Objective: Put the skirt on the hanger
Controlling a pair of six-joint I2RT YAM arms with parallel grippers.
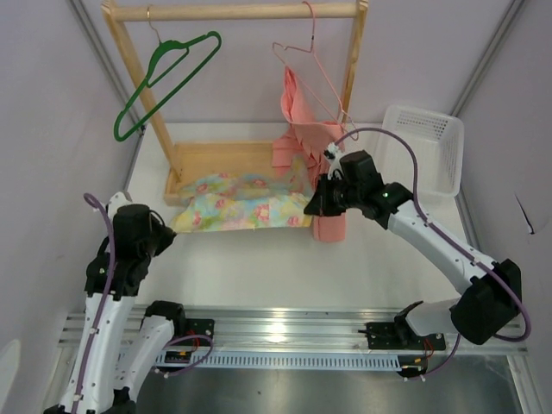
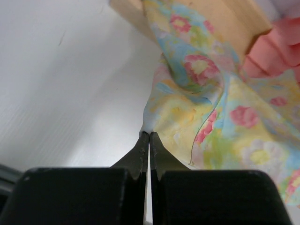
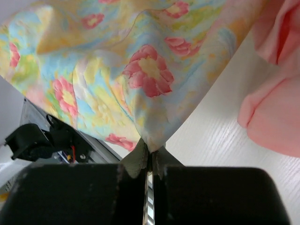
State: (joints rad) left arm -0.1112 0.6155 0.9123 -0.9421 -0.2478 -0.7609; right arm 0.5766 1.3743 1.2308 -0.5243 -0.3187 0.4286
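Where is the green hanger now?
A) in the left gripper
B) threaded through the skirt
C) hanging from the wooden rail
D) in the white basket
C: the green hanger hooks over the wooden rail, while the left gripper and right gripper each pinch the skirt.

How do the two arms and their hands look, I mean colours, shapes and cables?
The left arm and right arm have white tubular links and bulky black joints. A purple cable loops along each arm. Their black bases sit on a silver rail. The left hand and right hand are black blocks with two dark, tapering fingers. I see no markings.
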